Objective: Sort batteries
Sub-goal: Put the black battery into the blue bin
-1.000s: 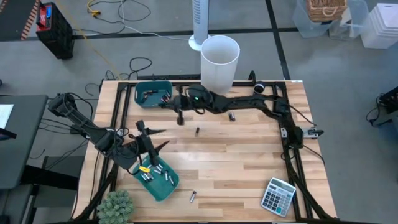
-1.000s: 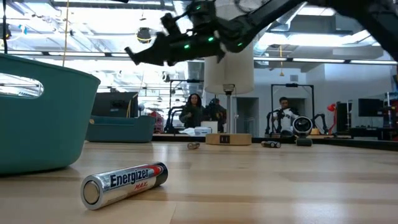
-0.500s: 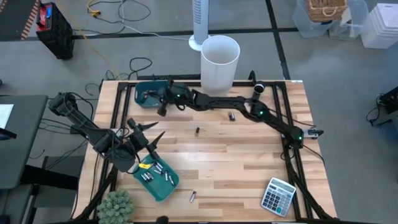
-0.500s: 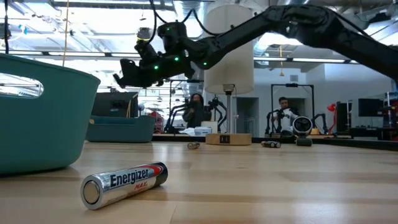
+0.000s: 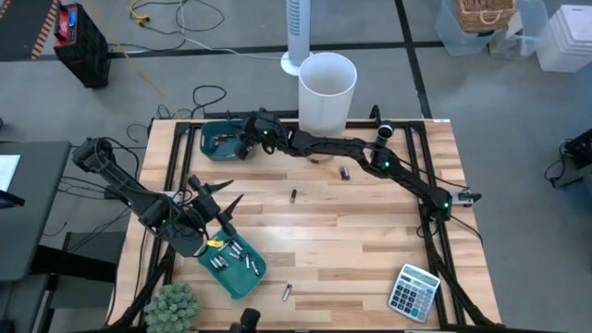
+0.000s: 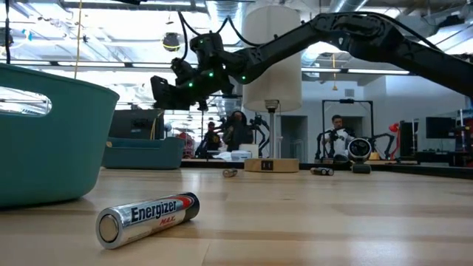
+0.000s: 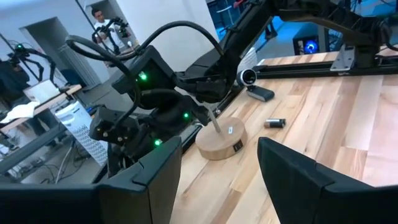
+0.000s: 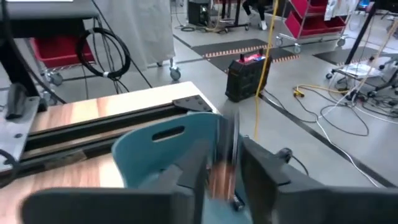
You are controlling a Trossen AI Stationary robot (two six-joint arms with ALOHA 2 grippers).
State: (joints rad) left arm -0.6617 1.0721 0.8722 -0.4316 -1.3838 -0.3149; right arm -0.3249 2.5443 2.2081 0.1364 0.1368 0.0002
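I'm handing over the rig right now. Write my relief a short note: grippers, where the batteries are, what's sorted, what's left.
Right gripper: over the far teal bin, a battery blurred between its fingers; release not confirmed.
Left gripper: open, empty, above the near teal bin.
Done: several batteries lie in each bin.
Left: three loose batteries on the table, one by the near edge, one mid-table, one farther back.

I work in a robotics lab, on a butcher-block bench [image 5: 370,231] edged with black rails. Beyond its far edge stand other robot arms [image 6: 259,129] on tables, people [image 6: 338,133] seated among them, monitors, and strip lights overhead. Around me lie grey concrete floor, trailing cables [image 5: 199,32] and storage bins [image 5: 564,37].
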